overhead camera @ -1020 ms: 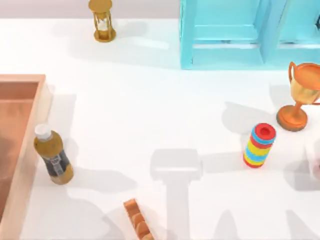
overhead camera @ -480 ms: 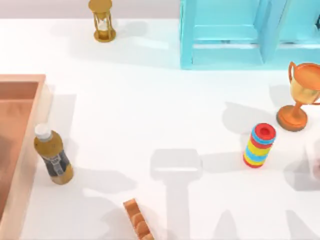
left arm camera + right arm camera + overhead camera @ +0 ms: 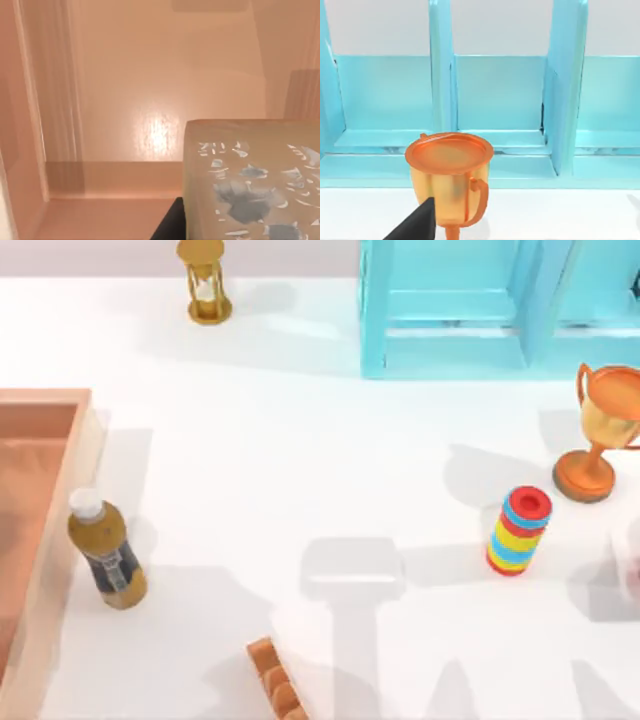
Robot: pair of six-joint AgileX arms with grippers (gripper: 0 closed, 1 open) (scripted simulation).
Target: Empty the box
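Left gripper (image 3: 169,226): raised above the box, close to a pale speckled block (image 3: 250,180); spread, pressed together or pinching, cannot tell.
Box (image 3: 40,540): lying at the table's left edge, running out of the top view; bare wooden floor and thick rims showing in the left wrist view (image 3: 150,100).
Pale speckled block: close by the left gripper; held or merely lying in the box, cannot tell.
Step in hand, as judged: taking the block out of the box.
Doing it well: closing squarely on opposite faces of the block, lifting straight up until passing above the rim, only then swinging right toward open table.
Bottle (image 3: 105,555): standing upright just outside the box's right rim; worth steering around while carrying and setting the block down well apart from it.
Risk: catching the rim or tipping the bottle on the way out.
Right gripper (image 3: 417,224): idling at the table's right, facing the trophy (image 3: 450,172); grip state cannot tell.
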